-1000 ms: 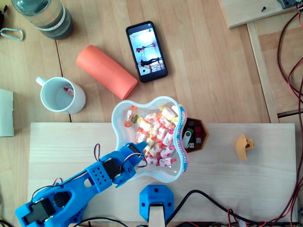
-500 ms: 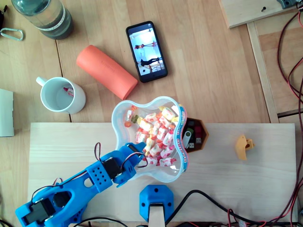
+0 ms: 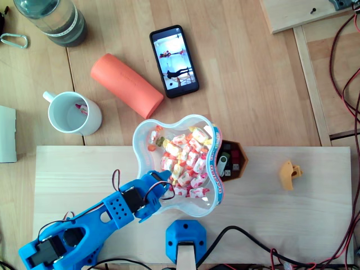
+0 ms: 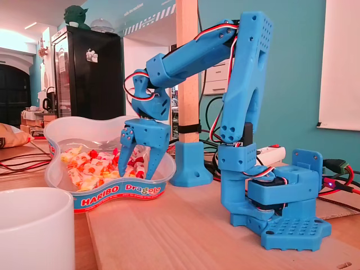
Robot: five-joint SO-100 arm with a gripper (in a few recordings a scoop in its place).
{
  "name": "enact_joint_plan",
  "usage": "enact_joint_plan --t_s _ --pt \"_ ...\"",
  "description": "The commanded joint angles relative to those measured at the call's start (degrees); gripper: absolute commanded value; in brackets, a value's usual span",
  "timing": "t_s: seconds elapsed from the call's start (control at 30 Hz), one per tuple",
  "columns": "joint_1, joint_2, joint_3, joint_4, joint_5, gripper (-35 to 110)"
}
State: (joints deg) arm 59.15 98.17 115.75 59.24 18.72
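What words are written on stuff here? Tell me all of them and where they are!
"HARIBO": on the blue band of the candy tub, fixed view.
"Drag...": beside it on the same band; the ending is unclear.
Overhead view, the bottle label: too blurred to read.
Fixed view, the striped sign high up: too small to read.

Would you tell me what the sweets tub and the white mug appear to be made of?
Sweets tub: seemingly thin, glossy, translucent plastic; the sweets show through its wall. White mug: probably glazed ceramic, given its thick rim and sheen, though plastic is possible.
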Motion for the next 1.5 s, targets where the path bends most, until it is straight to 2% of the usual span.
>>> enact_joint_plan --t_s 0.0,1.47 --pt "0.4 1.2 0.0 0.4 0.4 27" --pt "0.5 -2.6 -1.4 0.3 0.1 27"
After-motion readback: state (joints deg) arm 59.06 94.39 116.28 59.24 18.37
